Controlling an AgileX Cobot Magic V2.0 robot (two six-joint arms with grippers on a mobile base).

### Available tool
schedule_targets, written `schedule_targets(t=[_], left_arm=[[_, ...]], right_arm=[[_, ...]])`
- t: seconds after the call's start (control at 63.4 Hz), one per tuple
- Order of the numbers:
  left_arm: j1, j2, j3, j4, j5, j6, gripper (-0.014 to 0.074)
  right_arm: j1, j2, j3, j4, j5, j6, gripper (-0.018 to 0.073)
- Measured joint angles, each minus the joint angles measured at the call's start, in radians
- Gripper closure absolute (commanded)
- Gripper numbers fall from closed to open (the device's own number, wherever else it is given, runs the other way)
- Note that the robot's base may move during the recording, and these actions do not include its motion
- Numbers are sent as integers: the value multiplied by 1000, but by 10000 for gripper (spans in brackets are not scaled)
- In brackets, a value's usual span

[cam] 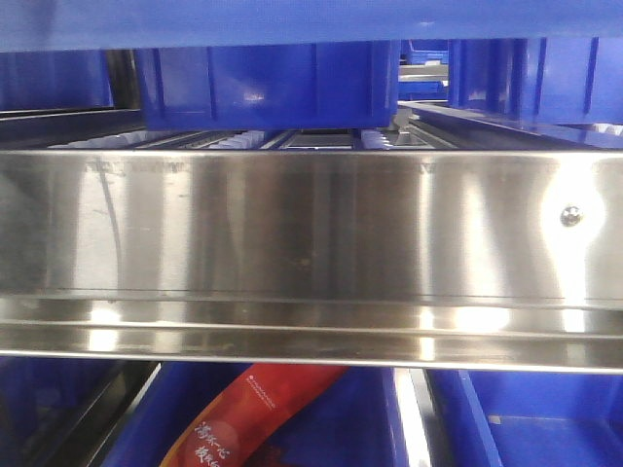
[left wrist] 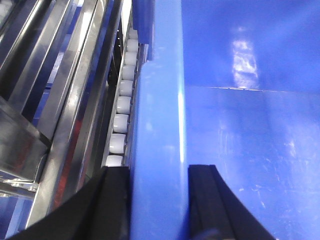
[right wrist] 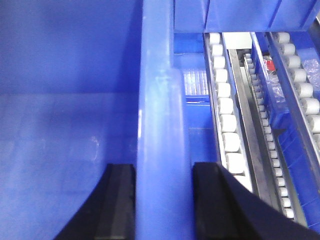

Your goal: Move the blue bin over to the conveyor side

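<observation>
The blue bin fills both wrist views. My left gripper (left wrist: 159, 172) straddles the thick left rim (left wrist: 157, 100): one black finger is outside the wall, the other inside, and both press on it. The right gripper (right wrist: 164, 170) clamps the opposite rim (right wrist: 159, 90) the same way. The bin's glossy inside (left wrist: 250, 150) looks empty. In the front view a blue band (cam: 292, 19) runs across the top; I cannot tell if it is this bin. Neither gripper shows in that view. The conveyor side is in view.
A shiny stainless-steel rail (cam: 311, 233) spans the front view. White roller tracks (left wrist: 122, 100) (right wrist: 225, 115) run along both sides of the bin. More blue crates (cam: 263, 88) stand behind, and a lower crate holds a red printed packet (cam: 253, 409).
</observation>
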Motion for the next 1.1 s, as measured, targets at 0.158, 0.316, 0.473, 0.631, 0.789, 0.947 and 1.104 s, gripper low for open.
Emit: schedule_targets(t=[0.158, 0.316, 0.473, 0.631, 0.789, 0.947, 1.104], left_arm=[[0, 0, 0, 0, 0, 0, 615], [0, 0, 0, 0, 0, 0, 615], [0, 0, 0, 0, 0, 0, 615], [0, 0, 0, 4, 0, 0, 615], [0, 0, 0, 4, 0, 0, 615], [0, 0, 0, 4, 0, 0, 615], [0, -2, 0, 4, 0, 0, 615]], right_arm=[[0, 0, 0, 0, 0, 0, 638], [0, 0, 0, 0, 0, 0, 638], [0, 0, 0, 2, 0, 0, 638], [0, 0, 0, 4, -2, 0, 638], [0, 0, 0, 4, -2, 0, 638], [0, 0, 0, 5, -2, 0, 638], [0, 0, 0, 5, -2, 0, 638]])
